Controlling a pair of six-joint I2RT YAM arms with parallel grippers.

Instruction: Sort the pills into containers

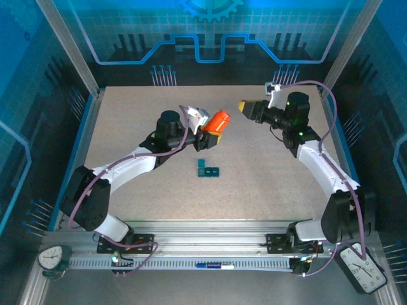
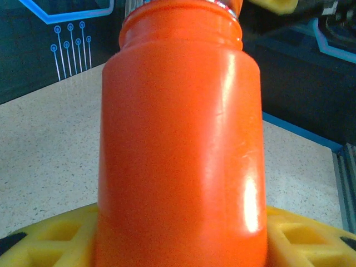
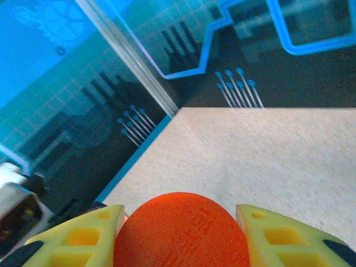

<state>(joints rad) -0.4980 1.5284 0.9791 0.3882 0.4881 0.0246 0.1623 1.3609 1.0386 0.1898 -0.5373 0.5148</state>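
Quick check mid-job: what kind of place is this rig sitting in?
Likely a purpose-built robot test cell, not a home or pharmacy: silver aluminium frame posts, blue circuit-patterned wall panels, and a speckled beige tabletop with a metal mounting rail along its near edge.

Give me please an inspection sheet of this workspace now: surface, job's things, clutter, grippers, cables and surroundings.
Surface: speckled beige table, no spill seen.
Job's things: dark-teal pill box lies on the table between the arms, apart from both grippers; orange bottle held tilted, uncapped.
Clutter: blue-and-white pen-like item on the front rail.
Grippers: left gripper shut on the orange bottle; right gripper shut on the orange cap.
Cables: purple cables along both arms; the right one arches free.
Surroundings: blue-lit enclosure walls, aluminium frame, clock at near right corner, round dial at near left.
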